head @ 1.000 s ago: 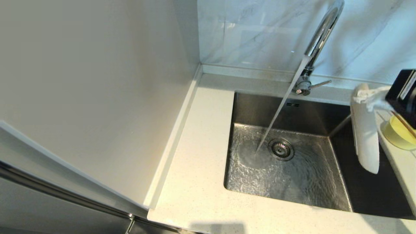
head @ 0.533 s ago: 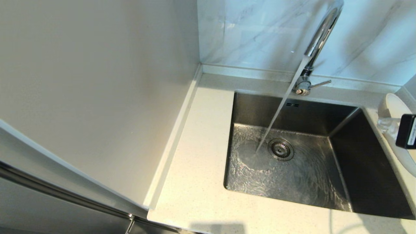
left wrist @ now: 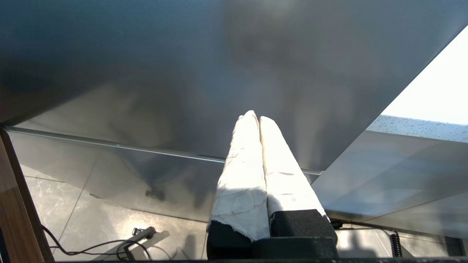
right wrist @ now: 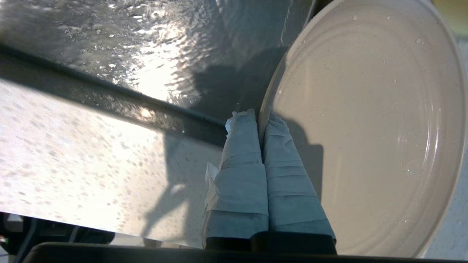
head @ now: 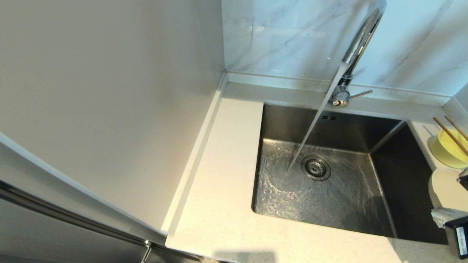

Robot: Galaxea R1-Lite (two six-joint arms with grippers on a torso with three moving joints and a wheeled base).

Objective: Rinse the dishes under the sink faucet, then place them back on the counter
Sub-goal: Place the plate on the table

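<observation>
The right gripper (right wrist: 260, 118) pinches the wet plate (head: 444, 188) by its rim, at 4 o'clock from the drain (head: 316, 168), probably resting it on the counter (head: 223, 204); the left gripper (left wrist: 255, 117), pressed shut on nothing, waits off to the side.

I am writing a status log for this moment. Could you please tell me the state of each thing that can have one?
Faucet: running into the sink.
Plate: wet, right gripper shut on its rim.
Bowl: on the counter, chopsticks across it.
Left gripper: shut, empty.
</observation>
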